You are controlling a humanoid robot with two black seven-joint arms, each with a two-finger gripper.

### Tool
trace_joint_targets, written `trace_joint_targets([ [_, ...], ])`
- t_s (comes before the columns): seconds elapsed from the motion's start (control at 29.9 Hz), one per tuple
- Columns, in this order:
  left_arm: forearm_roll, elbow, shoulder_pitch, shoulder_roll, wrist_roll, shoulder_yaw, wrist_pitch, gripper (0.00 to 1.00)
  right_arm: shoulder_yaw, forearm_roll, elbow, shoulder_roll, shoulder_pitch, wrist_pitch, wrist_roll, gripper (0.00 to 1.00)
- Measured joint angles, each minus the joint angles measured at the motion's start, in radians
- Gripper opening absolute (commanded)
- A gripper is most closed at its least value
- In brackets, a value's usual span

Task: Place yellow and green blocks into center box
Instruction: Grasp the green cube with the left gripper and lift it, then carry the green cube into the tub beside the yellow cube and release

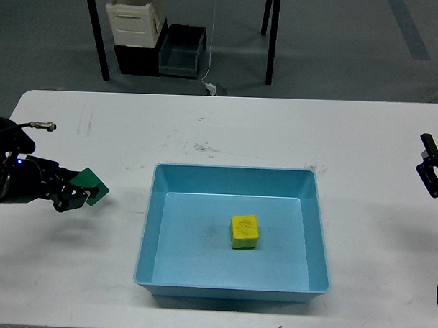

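Two left gripper (80, 191) fingers clamp the green block (93, 186); right gripper (433, 170) fingers' state unclear

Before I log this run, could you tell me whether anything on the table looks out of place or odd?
Nothing stands out. The yellow block sits upright inside the blue tray, the green block is held in the left gripper beside the tray, and only faint scuffs mark the table.

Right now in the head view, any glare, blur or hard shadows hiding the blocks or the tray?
Head view: even overhead light, no glare on the blue tray; soft shadow along its front wall only. Yellow block is sharp, face marking too small to read. Green block in the left gripper is clear, though the dark fingers blend together. Right gripper is cut by the frame edge.
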State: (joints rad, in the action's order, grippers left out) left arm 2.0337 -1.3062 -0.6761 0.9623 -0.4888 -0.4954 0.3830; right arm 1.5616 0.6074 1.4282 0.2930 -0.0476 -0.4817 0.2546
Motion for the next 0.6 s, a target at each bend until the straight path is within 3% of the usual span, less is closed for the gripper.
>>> trace_joint_targets([
  [0.33, -0.049, -0.207, -0.138, 0.058, 0.0, 0.007, 0.004, 0.25, 0.0, 0.0, 0.005, 0.0, -0.011, 0.0, 0.0, 1.0],
  [0.6, -0.043, -0.32, -0.237, -0.071, 0.0, 0.054, 0.013, 0.25, -0.004, 0.0, 0.015, -0.008, -0.033, 0.0, 0.0, 1.0],
])
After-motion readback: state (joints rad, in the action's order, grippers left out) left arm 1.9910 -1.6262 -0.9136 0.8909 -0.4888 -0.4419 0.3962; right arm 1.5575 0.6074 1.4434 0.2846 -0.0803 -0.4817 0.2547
